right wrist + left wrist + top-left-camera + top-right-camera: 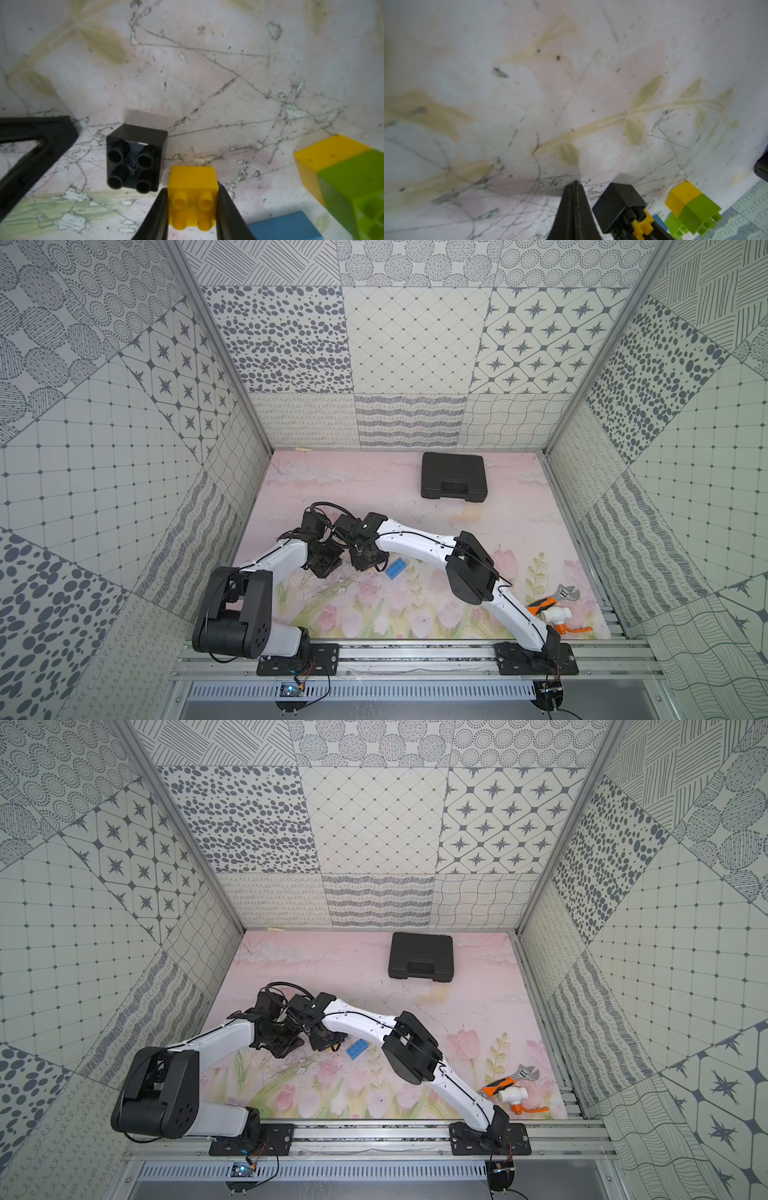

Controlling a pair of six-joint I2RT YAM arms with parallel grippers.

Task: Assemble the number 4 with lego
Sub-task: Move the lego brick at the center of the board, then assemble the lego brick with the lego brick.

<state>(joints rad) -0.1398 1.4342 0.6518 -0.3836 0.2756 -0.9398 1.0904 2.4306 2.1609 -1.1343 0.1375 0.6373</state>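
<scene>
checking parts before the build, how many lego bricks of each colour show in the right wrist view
black: 1, black brick
yellow: 2, held yellow brick, stacked yellow brick
green: 1, green brick
blue: 1, blue brick
total: 5

Closed, empty left hand (575, 184), right hand (192, 187) clamping yellow brick (193, 176)

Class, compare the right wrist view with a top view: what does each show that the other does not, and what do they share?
Right wrist only: the right gripper shut on a yellow brick, with the black brick beside it. Top view only: the black case and the orange-handled wrench. Shared: the blue brick.
</scene>
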